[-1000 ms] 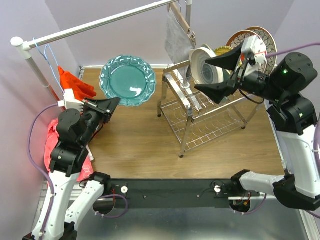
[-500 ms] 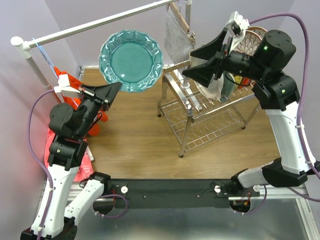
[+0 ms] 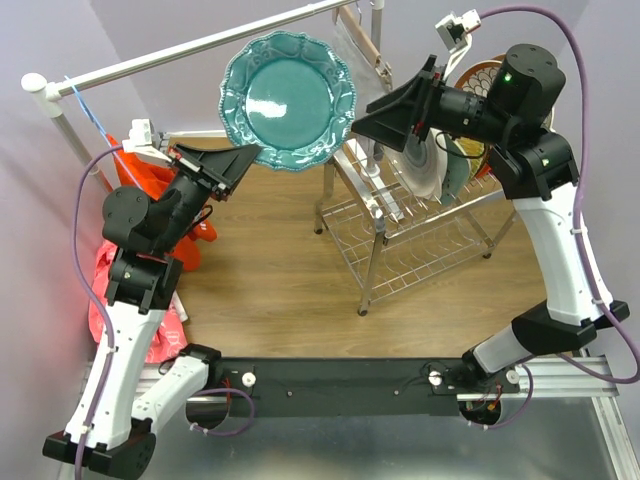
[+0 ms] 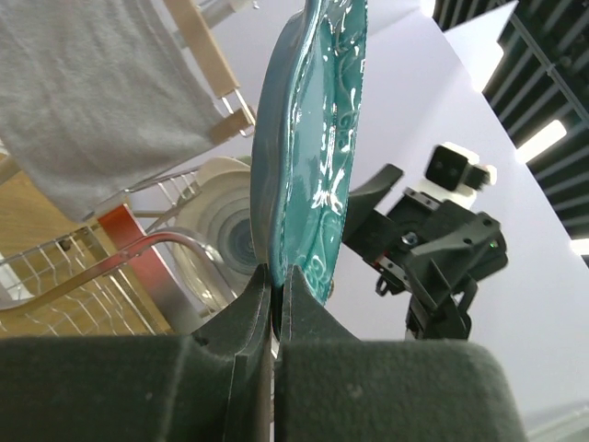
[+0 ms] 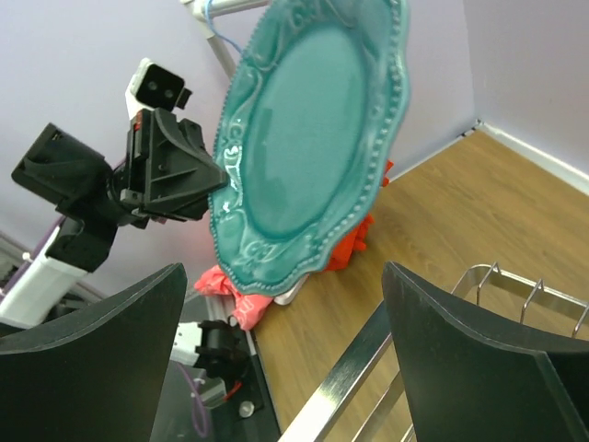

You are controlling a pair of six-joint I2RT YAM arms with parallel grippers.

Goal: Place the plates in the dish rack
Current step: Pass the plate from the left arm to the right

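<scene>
Left gripper (image 4: 276,293) pinches the rim of a stiff, glossy, breakable teal scalloped plate (image 3: 288,100); right gripper (image 5: 285,354) gapes wide, empty.

The teal plate (image 4: 308,138) is running off the top edge in the left wrist view, its lower rim disappearing between the left gripper (image 4: 276,295) fingers. Overhead, the right gripper (image 3: 372,118) is covering part of the racked plates (image 3: 425,165) in the dish rack (image 3: 400,240).

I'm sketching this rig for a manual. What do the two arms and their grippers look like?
The left arm and right arm have white links, black joints and purple cables. The left gripper and right gripper have black wedge-shaped fingers.
</scene>
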